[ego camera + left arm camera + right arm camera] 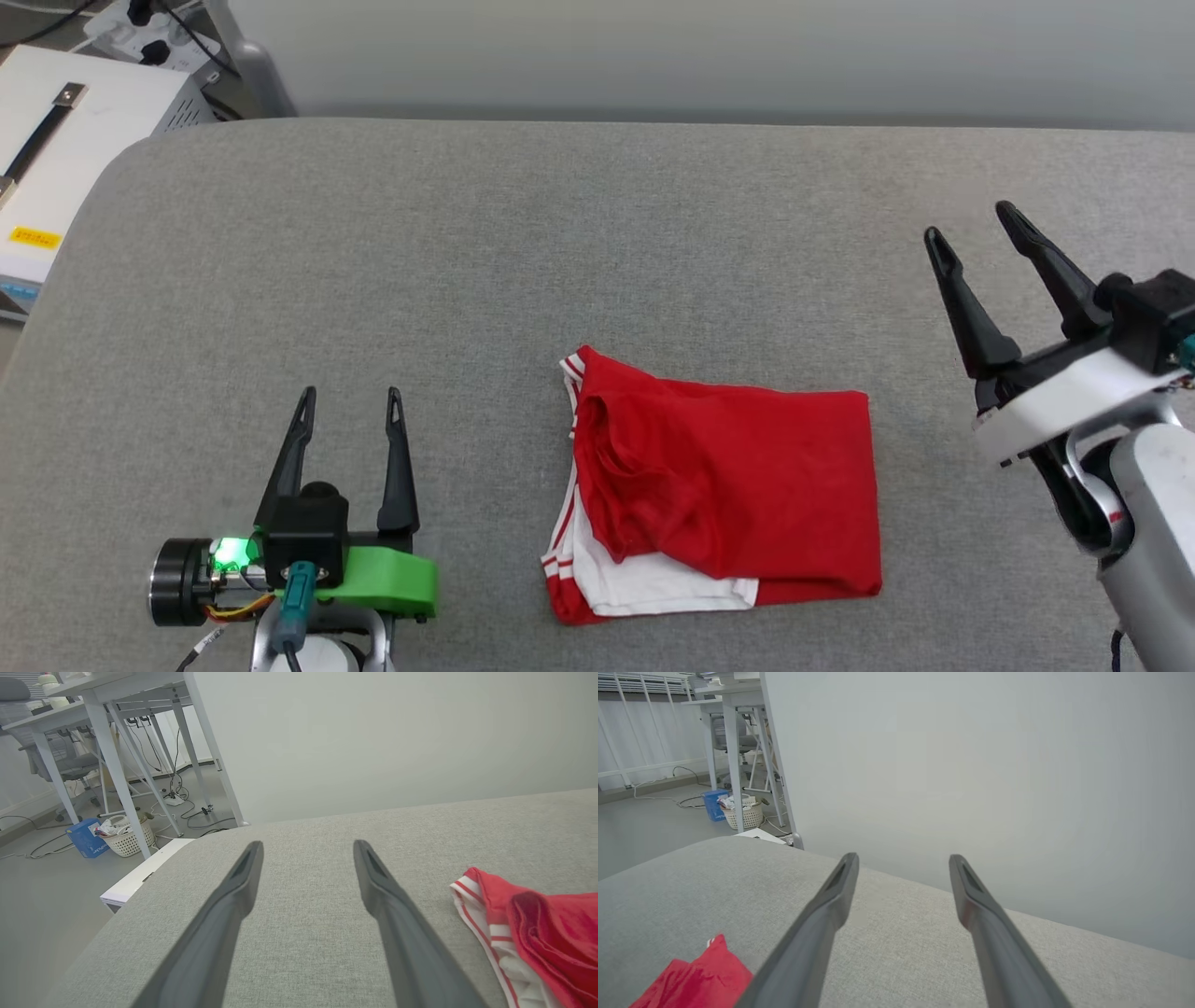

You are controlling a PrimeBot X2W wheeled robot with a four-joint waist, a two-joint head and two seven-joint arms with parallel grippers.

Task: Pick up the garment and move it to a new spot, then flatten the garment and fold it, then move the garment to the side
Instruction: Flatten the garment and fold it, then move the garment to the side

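Observation:
The garment (pixel 728 485), a red shirt with white striped-trim sleeves, lies folded into a rough rectangle on the grey padded table (pixel 523 243), near the front middle. Its striped sleeve edge also appears at the right of the left wrist view (pixel 528 933), and a red corner at the lower left of the right wrist view (pixel 696 980). My left gripper (pixel 350 397) hovers open at the lower left, well clear of the shirt, fingers empty (pixel 308 847). At the right, my right gripper (pixel 971 219) hovers open above the table, apart from the shirt, nothing between its fingers (pixel 903 858).
A white box (pixel 56 149) with a black strap and some equipment stand beyond the table's far left corner. Desks, cables, a basket (pixel 126 835) and a blue box sit on the floor to the left. A pale wall (pixel 709 56) runs behind the table's far edge.

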